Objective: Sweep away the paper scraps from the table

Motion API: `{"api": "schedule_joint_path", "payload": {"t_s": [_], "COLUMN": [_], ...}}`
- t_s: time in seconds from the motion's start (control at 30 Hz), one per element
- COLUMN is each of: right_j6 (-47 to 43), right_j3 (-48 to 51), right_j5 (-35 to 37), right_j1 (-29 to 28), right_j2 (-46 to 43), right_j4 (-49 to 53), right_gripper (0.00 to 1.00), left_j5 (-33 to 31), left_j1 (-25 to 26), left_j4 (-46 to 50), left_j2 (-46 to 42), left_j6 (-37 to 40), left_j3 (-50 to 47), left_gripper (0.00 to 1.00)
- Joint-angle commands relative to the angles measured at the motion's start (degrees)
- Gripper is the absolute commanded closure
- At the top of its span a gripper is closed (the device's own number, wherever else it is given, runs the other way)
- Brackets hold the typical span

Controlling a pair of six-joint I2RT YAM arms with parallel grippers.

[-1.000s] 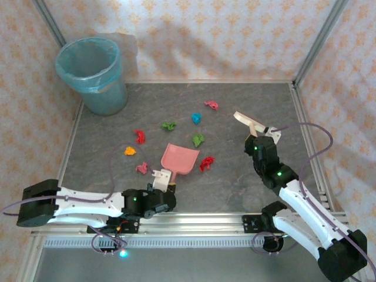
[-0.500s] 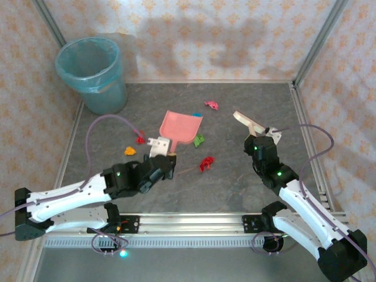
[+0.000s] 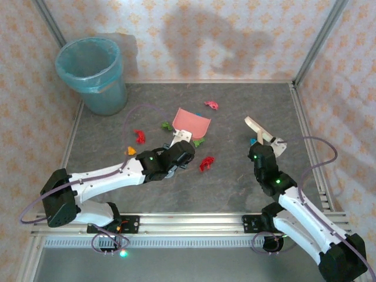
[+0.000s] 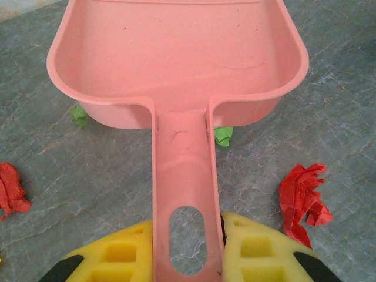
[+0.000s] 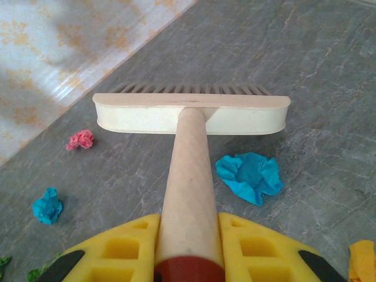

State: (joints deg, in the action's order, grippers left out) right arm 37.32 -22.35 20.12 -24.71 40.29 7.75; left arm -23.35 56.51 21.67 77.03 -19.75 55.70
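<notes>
My left gripper is shut on the handle of the pink dustpan, held mid-table with its mouth pointing away. Paper scraps lie around it: red, green, green, red, orange and pink. To the right, my right gripper is shut on the wooden handle of a cream brush. A blue scrap lies near that handle.
A teal bin with a liner stands in the far left corner. Aluminium rails edge the grey table, with patterned walls behind. Another blue scrap and an orange scrap lie on the table near the brush.
The left arm has carried the dustpan from the near middle away and to the right, up among the scraps. The right gripper with the brush has shifted slightly right.
</notes>
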Motion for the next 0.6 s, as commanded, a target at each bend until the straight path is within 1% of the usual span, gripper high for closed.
{"api": "schedule_joint_path", "payload": {"t_s": [0.0,0.1,0.2,0.27,0.33,0.37,0.5,0.57], "right_j6": [2.3,1.6,-0.1,0.8,2.2,2.5,1.5,0.5], "right_j3": [0.9,0.3,-2.6,-3.5,-3.4,-3.8,-7.0,-7.6], "right_j5": [5.8,7.0,7.0,5.4,0.3,-1.2,-2.0,-2.6], "right_j1": [-0.2,-0.2,-0.2,0.1,0.7,0.9,0.9,0.9], "right_j2": [-3.8,-4.2,-0.4,3.0,5.9,6.6,7.9,7.8], "right_j4": [-3.7,-1.3,2.1,1.9,-0.8,-0.5,3.2,3.1], "right_gripper": [1.0,1.0,1.0,1.0,1.0,1.0,1.0,1.0], "left_j5": [-1.7,-1.0,-1.0,-0.7,-0.8,-0.3,2.0,3.1], "left_j1": [-0.1,0.0,-0.1,0.0,0.0,0.0,0.2,0.4], "left_j4": [-5.4,-5.8,-4.9,-3.9,-3.6,-4.1,-5.7,-5.3], "left_j2": [-0.5,1.2,3.5,4.6,4.5,4.1,1.7,0.7], "left_j6": [2.8,2.4,2.0,1.8,1.5,1.4,0.7,0.6], "left_j3": [-1.0,-0.9,0.3,1.1,1.0,0.6,-1.1,-1.2], "left_gripper": [1.0,1.0,1.0,1.0,1.0,1.0,1.0,1.0]}}
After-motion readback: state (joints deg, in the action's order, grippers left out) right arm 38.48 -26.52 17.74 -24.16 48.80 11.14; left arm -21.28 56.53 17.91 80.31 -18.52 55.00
